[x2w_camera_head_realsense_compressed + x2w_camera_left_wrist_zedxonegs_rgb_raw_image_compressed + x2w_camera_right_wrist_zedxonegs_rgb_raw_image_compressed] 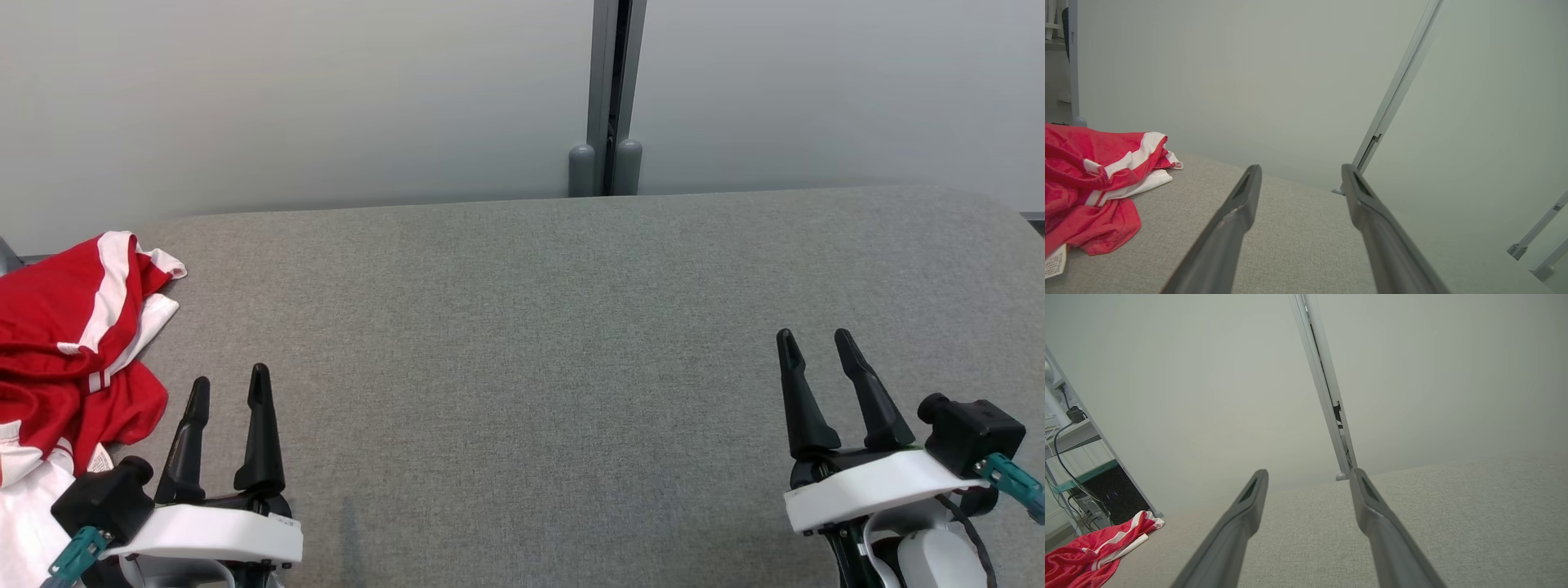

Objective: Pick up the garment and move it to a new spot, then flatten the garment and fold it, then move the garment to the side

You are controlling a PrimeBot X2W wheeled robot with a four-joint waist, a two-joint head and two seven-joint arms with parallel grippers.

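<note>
Nearest, the left gripper (230, 376) and the right gripper (814, 334) both sit wide open, holding nothing (fingers pointing away). The red and white garment (57, 343) lies in a heap just beside the left gripper, at the left edge of the grey table (522, 327). Behind it stands a pale wall (326, 98).

A: How much of the red-and-white garment (57, 351) do you get?
B: You lose its left part past the head view's edge, folds hide the underside, and its label (1054, 261) prints too small for you to read.
</note>
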